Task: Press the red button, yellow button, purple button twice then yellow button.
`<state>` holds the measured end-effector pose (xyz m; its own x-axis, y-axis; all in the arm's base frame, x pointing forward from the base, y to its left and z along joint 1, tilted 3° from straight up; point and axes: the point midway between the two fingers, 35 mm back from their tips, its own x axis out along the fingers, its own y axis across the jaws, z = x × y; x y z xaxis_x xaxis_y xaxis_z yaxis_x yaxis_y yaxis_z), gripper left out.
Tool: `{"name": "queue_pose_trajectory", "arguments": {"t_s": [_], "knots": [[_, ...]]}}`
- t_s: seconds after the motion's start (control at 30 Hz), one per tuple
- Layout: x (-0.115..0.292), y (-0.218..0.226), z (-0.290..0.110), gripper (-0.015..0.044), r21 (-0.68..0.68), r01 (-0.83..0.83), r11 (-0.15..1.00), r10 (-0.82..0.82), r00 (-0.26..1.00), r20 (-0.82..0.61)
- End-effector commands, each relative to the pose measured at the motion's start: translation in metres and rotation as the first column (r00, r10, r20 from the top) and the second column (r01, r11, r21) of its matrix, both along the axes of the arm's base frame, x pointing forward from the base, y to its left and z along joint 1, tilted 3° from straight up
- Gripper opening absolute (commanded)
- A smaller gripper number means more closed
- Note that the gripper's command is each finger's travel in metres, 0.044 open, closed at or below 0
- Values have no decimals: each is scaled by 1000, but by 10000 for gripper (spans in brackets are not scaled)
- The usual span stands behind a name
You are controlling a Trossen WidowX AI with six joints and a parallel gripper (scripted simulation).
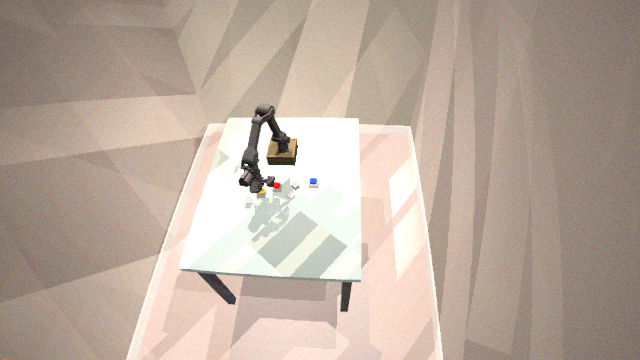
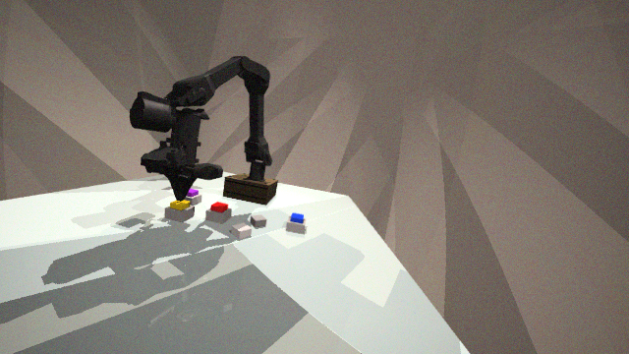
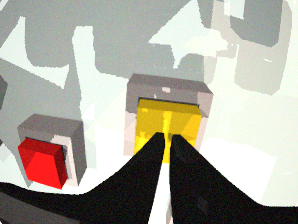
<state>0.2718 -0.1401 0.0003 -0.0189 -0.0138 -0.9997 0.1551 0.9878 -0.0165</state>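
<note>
My gripper [image 1: 260, 187] [image 2: 180, 196] [image 3: 166, 141] is shut and empty. It points straight down with its tips at the top of the yellow button [image 1: 261, 191] [image 2: 180, 205] [image 3: 168, 121]; I cannot tell whether the button is pushed down. The red button [image 1: 276, 185] [image 2: 219, 206] [image 3: 43, 161] sits on its grey base just beside the yellow one. The purple button [image 2: 193, 192] sits behind the yellow one, close to my fingers, and is out of sight in the wrist view. All stand on the white table [image 1: 330, 150] [image 2: 344, 275].
A blue button [image 1: 313, 181] [image 2: 297, 217] stands further right. Two small grey blocks [image 2: 241, 230] [image 2: 258, 220] lie between the red and blue buttons. The arm's wooden base [image 1: 282, 152] [image 2: 251, 189] stands behind the buttons.
</note>
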Motion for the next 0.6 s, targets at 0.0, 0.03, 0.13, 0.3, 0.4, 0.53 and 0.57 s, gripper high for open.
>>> {"name": "queue_pose_trajectory", "arguments": {"t_s": [0.0,0.03,0.13,0.3,0.4,0.53,0.57], "knots": [[-1,0,-8,20,3,-6,1000,6,1000,-7],[-1,0,-9,20,3,-6,1000,6,1000,-7],[-2,0,-12,20,3,-6,1000,6,1000,-7],[-2,0,-12,20,3,-6,1000,6,1000,-7],[-2,0,-12,20,3,-6,1000,6,1000,-7],[-2,0,-12,20,3,-6,1000,6,1000,-7],[-2,0,-12,20,3,-6,1000,6,1000,-7]]}}
